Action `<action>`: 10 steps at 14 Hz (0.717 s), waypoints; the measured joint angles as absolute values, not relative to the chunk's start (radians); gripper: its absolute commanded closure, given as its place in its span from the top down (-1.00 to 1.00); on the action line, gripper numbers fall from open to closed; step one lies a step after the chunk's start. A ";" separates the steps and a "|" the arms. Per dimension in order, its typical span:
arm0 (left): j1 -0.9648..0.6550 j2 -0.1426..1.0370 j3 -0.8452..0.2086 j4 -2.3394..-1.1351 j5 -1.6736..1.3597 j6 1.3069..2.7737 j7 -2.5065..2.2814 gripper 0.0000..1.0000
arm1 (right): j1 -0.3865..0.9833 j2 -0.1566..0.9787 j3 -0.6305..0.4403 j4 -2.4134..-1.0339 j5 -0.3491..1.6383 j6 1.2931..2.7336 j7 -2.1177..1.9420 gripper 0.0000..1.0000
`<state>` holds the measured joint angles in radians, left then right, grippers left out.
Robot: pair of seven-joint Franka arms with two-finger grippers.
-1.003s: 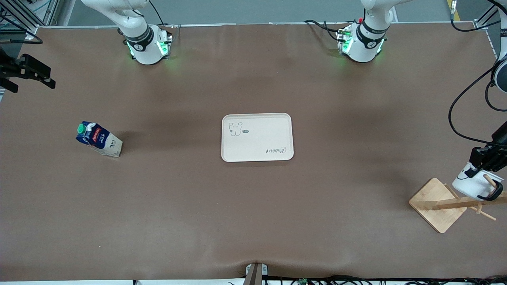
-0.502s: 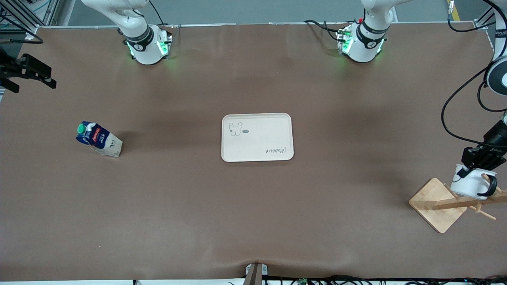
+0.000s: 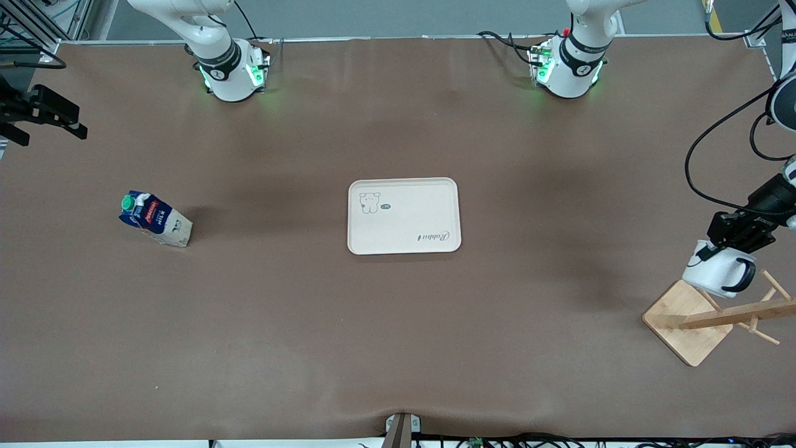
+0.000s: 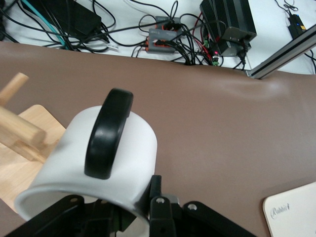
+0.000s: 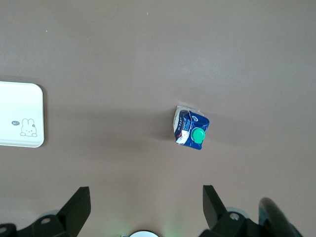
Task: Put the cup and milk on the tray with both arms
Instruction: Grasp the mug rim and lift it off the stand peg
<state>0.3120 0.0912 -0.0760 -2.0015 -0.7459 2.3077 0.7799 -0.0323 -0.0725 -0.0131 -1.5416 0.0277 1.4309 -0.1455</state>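
1. My left gripper (image 3: 726, 241), clamped on the cup (image 3: 713, 272), has lifted it clear of the wooden rack (image 3: 709, 320) pegs since a sec ago; it's now over the rack base, so carry to the tray (image 3: 404, 216) comes next.
2. Right gripper (image 3: 68, 124) open, waiting high over the table edge; milk (image 3: 155, 219) untouched on the table twd the right arm's end.
3. Bare table btwn cup and tray; tray mid-table, nothing on it.

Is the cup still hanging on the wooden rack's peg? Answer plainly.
No. The left gripper holds the cup in the air, clear of the rack's pegs.
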 measured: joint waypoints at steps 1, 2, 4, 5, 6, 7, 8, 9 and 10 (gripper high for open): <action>0.313 0.090 -0.076 -2.002 -0.746 2.285 0.774 -1.00 | -0.032 -0.072 -0.013 -1.542 0.028 1.431 -0.146 1.00; 0.314 0.089 -0.076 -2.001 -0.745 2.260 0.758 -1.00 | -0.032 -0.071 -0.013 -1.542 0.029 1.431 -0.146 1.00; 0.313 0.081 -0.076 -1.994 -0.695 2.206 0.686 -1.00 | -0.032 -0.067 -0.013 -1.542 0.030 1.431 -0.146 1.00; 0.312 0.077 -0.077 -1.981 -0.653 2.173 0.624 -1.00 | -0.032 -0.064 -0.013 -1.542 0.030 1.431 -0.146 1.00; 0.311 0.073 -0.079 -1.962 -0.619 2.130 0.550 -1.00 | -0.032 -0.062 -0.013 -1.542 0.030 1.432 -0.146 1.00; 0.309 0.070 -0.083 -1.939 -0.598 2.079 0.475 -1.00 | -0.032 -0.059 -0.013 -1.542 0.030 1.432 -0.145 1.00; 0.307 0.068 -0.092 -1.914 -0.583 2.030 0.399 -1.00 | -0.033 -0.055 -0.014 -1.542 0.030 1.432 -0.145 1.00; 0.306 0.067 -0.108 -1.891 -0.569 1.989 0.316 -1.00 | -0.035 -0.047 -0.015 -1.542 0.030 1.432 -0.145 1.00; 0.305 0.067 -0.124 -1.875 -0.560 1.961 0.240 -1.00 | -0.039 -0.038 -0.016 -1.542 0.030 1.434 -0.145 1.00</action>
